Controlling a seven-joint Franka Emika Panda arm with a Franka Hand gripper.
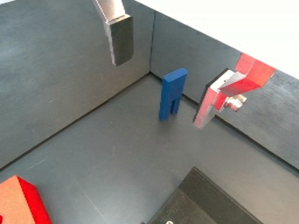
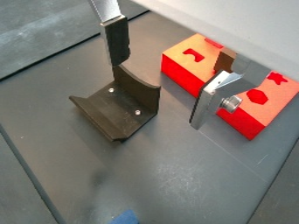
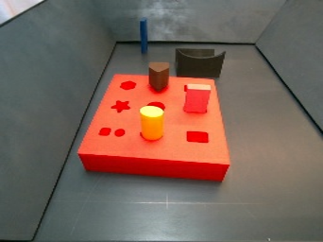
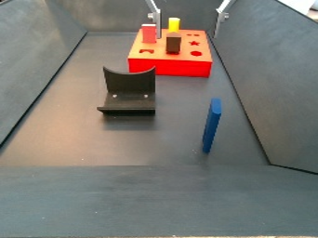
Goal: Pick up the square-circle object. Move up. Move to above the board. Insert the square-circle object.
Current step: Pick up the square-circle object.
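Note:
The square-circle object [image 1: 173, 94] is a slim blue piece standing upright on the grey floor near a wall, also seen in the side views [image 3: 144, 38] [image 4: 213, 125]. The board [image 3: 127, 142] is a large flat red block with shaped holes, lying mid-floor [image 4: 168, 67] [image 2: 187, 70]. My gripper [image 1: 170, 72] hangs high and open, its silver fingers [image 1: 121, 39] wide apart with nothing between them. It is well apart from the blue piece. In a side view the gripper [image 4: 189, 9] shows only as fingertips at the top edge, in front of the board.
The dark fixture [image 3: 199, 63] [image 4: 128, 91] [image 2: 117, 109] stands on the floor between board and blue piece. A yellow cylinder [image 3: 151, 123], a brown triangular peg [image 3: 159, 76] and a red block [image 3: 197, 98] stand in the board. Grey walls enclose the floor.

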